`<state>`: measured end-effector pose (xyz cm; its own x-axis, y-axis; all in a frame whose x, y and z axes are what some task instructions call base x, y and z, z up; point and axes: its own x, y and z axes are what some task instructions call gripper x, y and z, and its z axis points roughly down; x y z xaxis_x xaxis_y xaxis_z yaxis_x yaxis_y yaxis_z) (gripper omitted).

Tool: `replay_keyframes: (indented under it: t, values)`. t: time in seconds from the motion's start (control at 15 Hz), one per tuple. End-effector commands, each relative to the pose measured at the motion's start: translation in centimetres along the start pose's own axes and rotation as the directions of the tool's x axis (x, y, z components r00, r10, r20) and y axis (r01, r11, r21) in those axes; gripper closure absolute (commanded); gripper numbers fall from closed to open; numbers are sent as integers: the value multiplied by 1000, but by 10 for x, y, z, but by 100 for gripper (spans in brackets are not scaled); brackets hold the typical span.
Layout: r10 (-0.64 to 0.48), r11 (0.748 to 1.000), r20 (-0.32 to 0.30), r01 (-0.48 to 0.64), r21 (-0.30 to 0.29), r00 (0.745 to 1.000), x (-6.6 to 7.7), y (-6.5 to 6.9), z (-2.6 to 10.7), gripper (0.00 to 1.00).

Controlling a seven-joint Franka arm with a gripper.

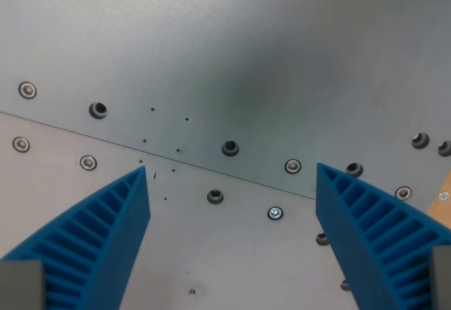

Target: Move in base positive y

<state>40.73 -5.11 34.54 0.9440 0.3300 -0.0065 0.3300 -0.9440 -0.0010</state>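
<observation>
A grey metal plate [232, 49] was crossed by a seam [211, 170]. Above it, the gripper [232, 183] was held wide open, empty.

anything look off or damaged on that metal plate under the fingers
Nothing stands out. The metal plate looks flat and intact, with its seam, screws and holes as expected. The blue fingers are spread apart, holding nothing.

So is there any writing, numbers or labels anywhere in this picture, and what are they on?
None: no words, numbers, brands or signs can be read.
The metal plate shows only screws, holes and small dark specks.
The blue fingers of the open gripper carry only ribs, no print.
The wooden edge at the wrist view's right is blank.
</observation>
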Motion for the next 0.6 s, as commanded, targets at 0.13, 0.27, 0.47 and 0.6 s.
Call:
replay_keyframes:
  t: [0.13,0.27,0.47,0.6]
  values:
    - [0,1000,-6,0,-2,1000,6,-10,-3,0]
    - [0,1000,-6,0,-2,1000,13,-20,-3,0]
    - [0,1000,-6,0,-2,1000,23,-35,-3,0]
    - [0,1000,-6,0,-2,1000,30,-45,-3,0]
